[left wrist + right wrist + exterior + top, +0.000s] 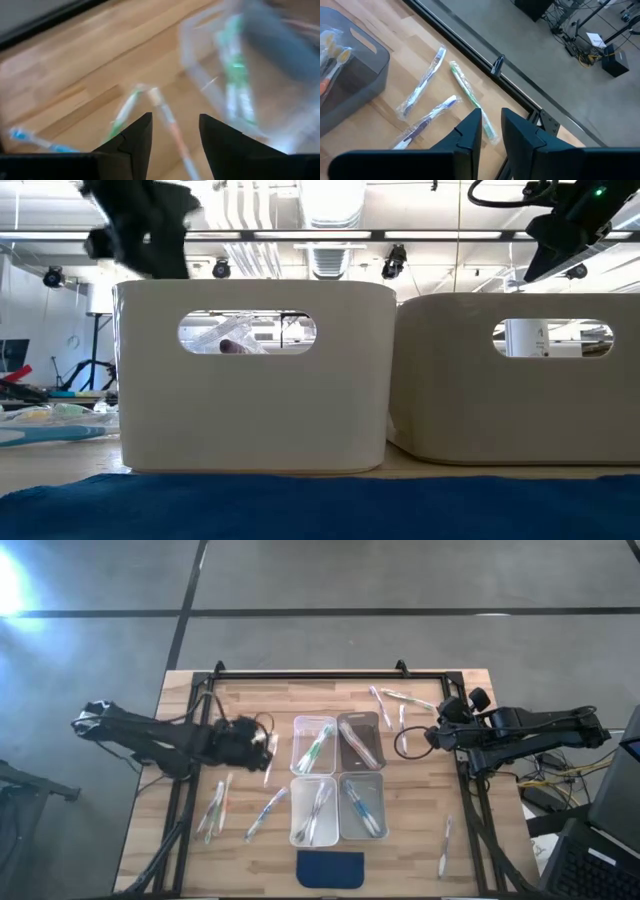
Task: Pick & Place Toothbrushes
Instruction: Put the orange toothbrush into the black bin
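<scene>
High view: the right gripper [428, 736] hovers unladen, fingers narrowly parted, near wrapped toothbrushes [392, 700] at the table's [470, 860] one o'clock (grasp pending); the left gripper [262, 747], fingers apart and unladen, moves beside the clear bins [314, 743].

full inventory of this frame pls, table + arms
bins: four, two clear and two smoky grey, in a two-by-two block at the table's centre, each holding toothbrushes
loose toothbrushes: several, whitish with green, blue or pink accents, in a group left of the bins, a group near the far right edge, and one near the front right
pad: one, dark blue, front edge, centre
table: one, light wood with a black frame
left tool: open, over the brushes left of the bins
right tool: fingers narrowly apart, over the far-right brushes; holds nothing visible
</scene>
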Robot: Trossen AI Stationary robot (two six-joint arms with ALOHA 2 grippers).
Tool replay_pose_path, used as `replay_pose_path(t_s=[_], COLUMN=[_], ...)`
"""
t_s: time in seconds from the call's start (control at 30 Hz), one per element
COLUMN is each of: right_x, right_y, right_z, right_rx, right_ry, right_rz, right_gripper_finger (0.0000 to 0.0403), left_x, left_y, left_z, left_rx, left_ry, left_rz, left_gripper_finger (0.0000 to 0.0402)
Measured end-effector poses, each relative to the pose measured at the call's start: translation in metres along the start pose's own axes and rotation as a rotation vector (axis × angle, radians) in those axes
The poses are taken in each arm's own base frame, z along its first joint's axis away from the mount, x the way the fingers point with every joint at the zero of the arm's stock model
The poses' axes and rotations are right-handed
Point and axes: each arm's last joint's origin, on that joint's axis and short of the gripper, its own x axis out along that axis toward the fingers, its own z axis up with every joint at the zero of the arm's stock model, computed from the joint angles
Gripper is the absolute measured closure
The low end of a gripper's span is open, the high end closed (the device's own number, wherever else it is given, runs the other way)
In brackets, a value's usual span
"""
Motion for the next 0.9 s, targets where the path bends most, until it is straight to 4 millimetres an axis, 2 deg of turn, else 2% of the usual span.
replay_pose_path(t_s=[0.1, 0.23, 0.47, 0.73, 0.9], right_x=[0.000, 0.000, 0.000, 0.000, 0.000], right_y=[0.000, 0.000, 0.000, 0.000, 0.000], right_z=[0.000, 0.000, 0.000, 0.001, 0.000], right_rx=[0.001, 0.001, 0.006, 0.024, 0.043], right_ry=[0.000, 0.000, -0.002, -0.004, -0.003], right_rz=[0.000, 0.000, 0.001, 0.003, 0.003], right_gripper_finger=[0.0313, 0.0296, 0.0269, 0.0241, 0.0225], left_x=[0.016, 0.031, 0.050, 0.061, 0.066], left_y=[0.016, 0.025, 0.022, 0.023, 0.023], left_z=[0.003, 0.005, -0.007, -0.021, -0.025], left_rx=[-0.072, -0.133, -0.187, -0.236, -0.249], left_ry=[0.040, 0.060, 0.115, 0.205, 0.203], left_rz=[0.061, 0.093, -0.022, -0.084, -0.091], left_gripper_finger=[0.0235, 0.0235, 0.0235, 0.0235, 0.0235])
